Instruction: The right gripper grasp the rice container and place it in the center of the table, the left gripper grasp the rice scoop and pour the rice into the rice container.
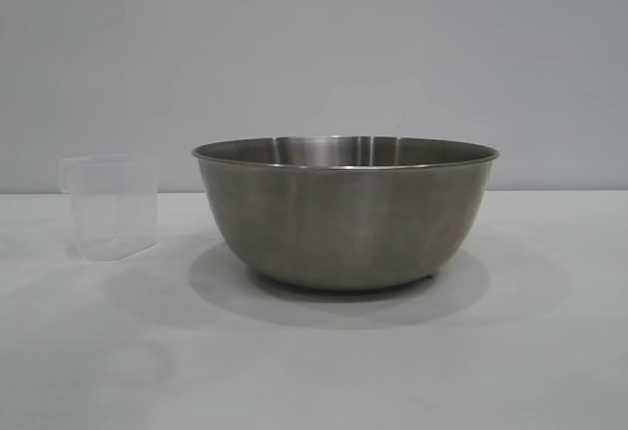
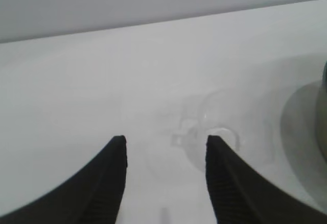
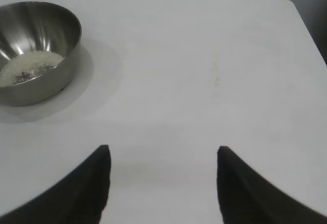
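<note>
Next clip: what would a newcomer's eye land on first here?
The big steel bowl in the middle of the white table; the right wrist view shows a pale layer of rice in its bottom. Beside it, at the exterior view's left and apart from it, the clear scoop stands upright. Both hands, left and right, are open and hold nothing.

Place: a bare test bench, as in a lab
Surface: plain white flat tabletop (image 1: 549, 351)
Backdrop: blank pale grey wall (image 1: 314, 47)
Furnishing: nothing homely is seen
</note>
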Available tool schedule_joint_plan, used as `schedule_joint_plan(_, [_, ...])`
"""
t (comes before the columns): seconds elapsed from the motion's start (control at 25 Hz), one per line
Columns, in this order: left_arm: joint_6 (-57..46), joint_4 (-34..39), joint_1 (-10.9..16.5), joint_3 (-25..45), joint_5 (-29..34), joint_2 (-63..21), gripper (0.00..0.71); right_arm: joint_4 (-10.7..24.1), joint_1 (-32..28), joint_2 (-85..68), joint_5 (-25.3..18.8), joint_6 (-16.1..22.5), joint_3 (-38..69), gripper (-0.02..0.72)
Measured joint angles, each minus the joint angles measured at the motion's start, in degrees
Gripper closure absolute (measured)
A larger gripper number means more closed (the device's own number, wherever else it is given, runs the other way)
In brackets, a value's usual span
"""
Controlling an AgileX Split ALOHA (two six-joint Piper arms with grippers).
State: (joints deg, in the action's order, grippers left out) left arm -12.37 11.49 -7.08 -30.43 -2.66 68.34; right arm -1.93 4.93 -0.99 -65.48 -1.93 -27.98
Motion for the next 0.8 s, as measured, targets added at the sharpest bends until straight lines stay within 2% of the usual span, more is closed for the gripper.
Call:
schedule_joint_plan(0.32, [2.0, 0.0, 0.0, -7.4, 19.2, -14.4, 0.403, 0.0, 0.0, 0.0, 0.0, 0.0, 0.0, 0.318])
schedule_joint_plan(0.44, [4.0, -0.9, 0.0, -8.0, 25.4, -18.8, 0.403, 0.0, 0.0, 0.0, 0.0, 0.0, 0.0, 0.318])
schedule_joint_plan(0.8, [22.6, -18.6, 0.0, -8.0, 43.6, -32.5, 0.403, 0.0, 0.0, 0.0, 0.0, 0.0, 0.0, 0.318])
